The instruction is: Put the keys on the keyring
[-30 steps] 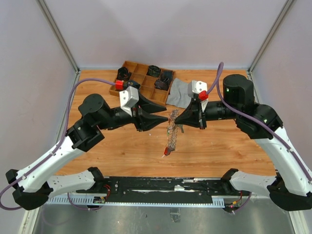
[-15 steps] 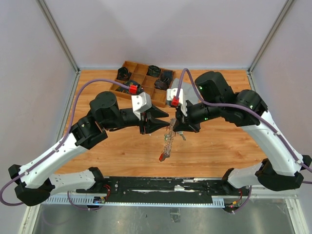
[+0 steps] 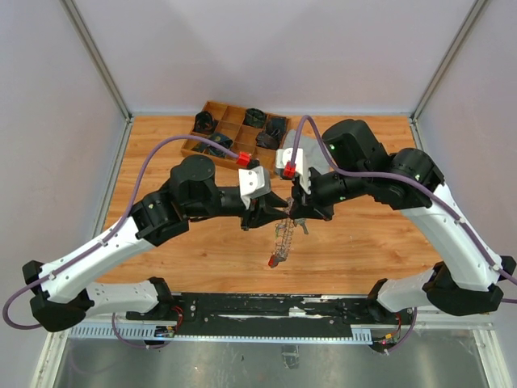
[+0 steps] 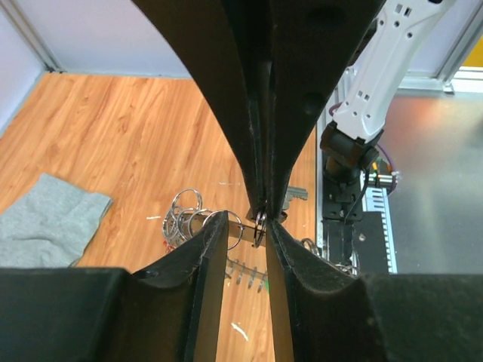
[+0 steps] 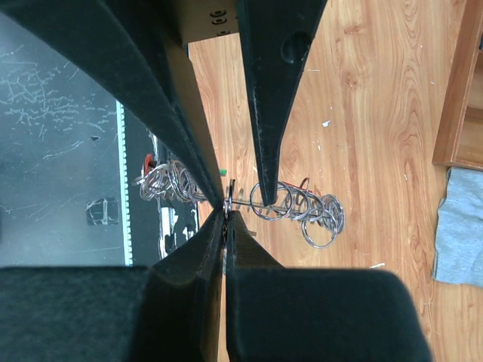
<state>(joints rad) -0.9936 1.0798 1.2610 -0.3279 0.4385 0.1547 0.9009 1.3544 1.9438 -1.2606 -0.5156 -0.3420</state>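
Top external view: both arms reach inward and meet above the middle of the orange-brown wooden surface (image 3: 363, 242), fingertips almost nose to nose. The right gripper (image 3: 296, 208) is clenched on the keyring (image 3: 281, 236), a chain of linked silver metal split rings that hangs from its tips and trails toward the near edge. A small red plastic tag (image 3: 273, 261) marks the chain's lower end; whether that end touches the wood cannot be told. The left gripper (image 3: 260, 216) sits just beside the top of the chain, on its left. Left wrist view: the left gripper's fingers (image 4: 207, 260) stand part-way apart, closing, one on each side of the top ring, which the right gripper's closed tips pinch from above. A thin wire crosses the gap toward one finger, but contact with either pad cannot be confirmed. Small silver keys (image 4: 243, 270) with toothed blades show below the gap, among further rings. Right wrist view: the right fingertips press together on the edge of one ring, the remaining rings strung out beyond. One left fingertip overlaps the next ring; through it or in front of it, cannot tell. A wooden compartment tray (image 3: 212, 109) holding dark items lies at the far side, left of centre. A crumpled grey cloth (image 4: 45, 219) lies just beside the tray on its right, partly under the right arm.
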